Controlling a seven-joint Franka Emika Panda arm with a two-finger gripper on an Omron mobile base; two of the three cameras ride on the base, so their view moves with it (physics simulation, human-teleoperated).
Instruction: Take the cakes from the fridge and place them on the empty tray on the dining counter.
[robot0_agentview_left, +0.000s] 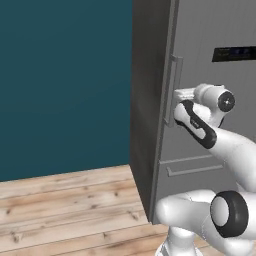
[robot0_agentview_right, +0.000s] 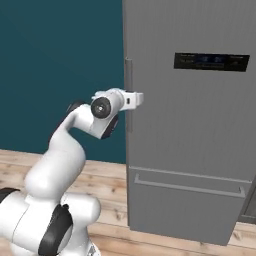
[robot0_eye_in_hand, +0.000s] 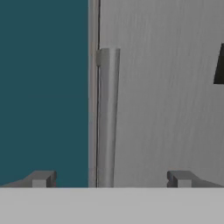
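- Now we hold our gripper (robot0_eye_in_hand: 109, 178) wide open, gripping nothing.
- We see the handle (robot0_eye_in_hand: 107, 118) running vertically between the fingertips (robot0_eye_in_hand: 41, 178), along the left edge of the closed fridge (robot0_agentview_right: 190, 130).

Tall matte grey fridge (robot0_agentview_right: 190, 140) filling the right of the frame, door shut, vertical bar handle (robot0_eye_in_hand: 107, 118) near its left edge, black display panel (robot0_agentview_right: 211, 61) upper right

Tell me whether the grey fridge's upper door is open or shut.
Shut. The tall matte grey fridge shows its door flush with the body, no gap and no shelves showing; the long vertical bar handle sits between the open gripper's tips.
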